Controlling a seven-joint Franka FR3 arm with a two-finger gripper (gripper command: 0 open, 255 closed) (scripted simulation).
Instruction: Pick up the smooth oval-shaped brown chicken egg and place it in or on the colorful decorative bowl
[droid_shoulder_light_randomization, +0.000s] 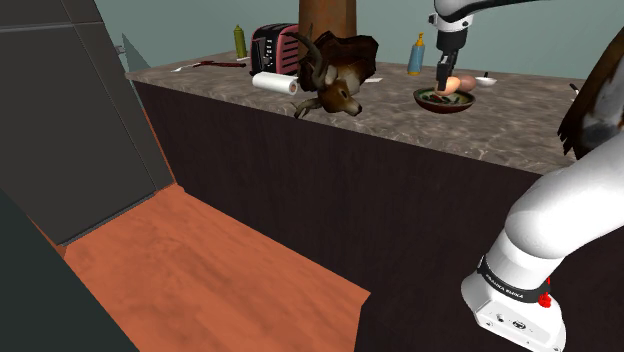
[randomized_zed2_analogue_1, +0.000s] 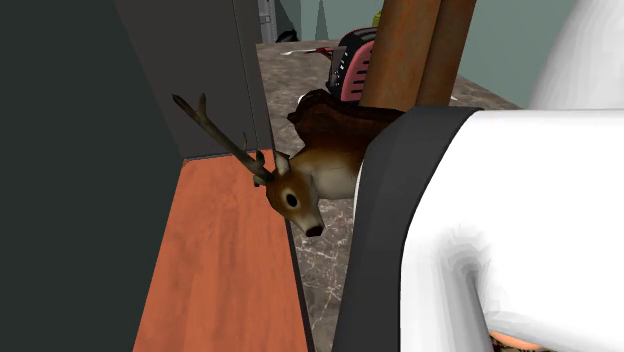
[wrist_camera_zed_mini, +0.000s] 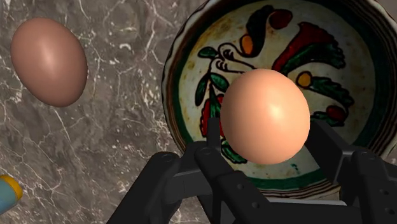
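A brown egg (wrist_camera_zed_mini: 264, 114) sits clasped between my black fingers (wrist_camera_zed_mini: 212, 124), right over the painted inside of the colourful bowl (wrist_camera_zed_mini: 280, 38). In the shoulder view my gripper (droid_shoulder_light_randomization: 442, 88) points straight down just above the bowl (droid_shoulder_light_randomization: 445, 101), which stands on the marbled counter (droid_shoulder_light_randomization: 400, 125). A second brown egg (wrist_camera_zed_mini: 48, 60) lies on the counter beside the bowl, and in the shoulder view it peeks out behind the gripper (droid_shoulder_light_randomization: 461, 84).
A mounted deer head (droid_shoulder_light_randomization: 335, 85) lies on the counter to the shoulder view's left of the bowl, with a paper roll (droid_shoulder_light_randomization: 274, 83), a red toaster (droid_shoulder_light_randomization: 275, 47) and a brown post (droid_shoulder_light_randomization: 330, 20) beyond. A blue bottle (droid_shoulder_light_randomization: 416, 55) stands behind the bowl. My arm's white link (randomized_zed2_analogue_1: 500, 230) blocks the second exterior view's right.
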